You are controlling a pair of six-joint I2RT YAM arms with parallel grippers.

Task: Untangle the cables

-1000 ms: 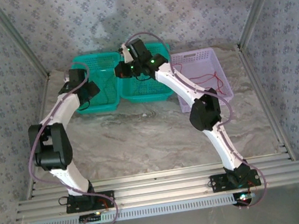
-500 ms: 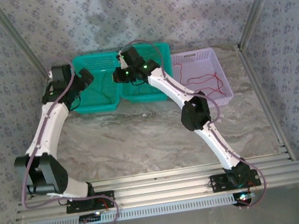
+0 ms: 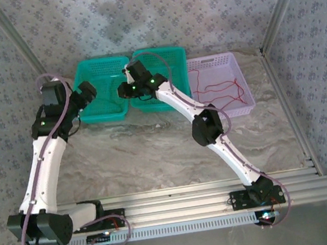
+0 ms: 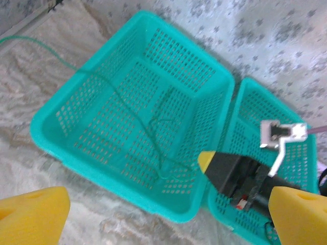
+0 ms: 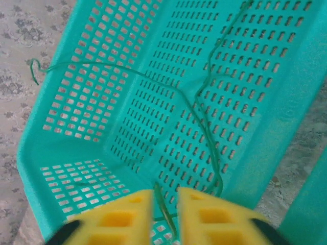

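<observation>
Cable (image 4: 156,121), thin green, inside left teal basket (image 4: 117,194)

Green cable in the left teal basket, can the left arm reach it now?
Likely yes: the left gripper hangs open facing the basket, the green cable uncovered, though the right gripper straddles one strand.

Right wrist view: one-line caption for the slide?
Right gripper, jaws slightly parted around a green cable, hovering over a teal basket; the cable trails over the rim.

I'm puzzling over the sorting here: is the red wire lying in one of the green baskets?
No, the top view shows the red wire lying inside the lilac basket.
</observation>
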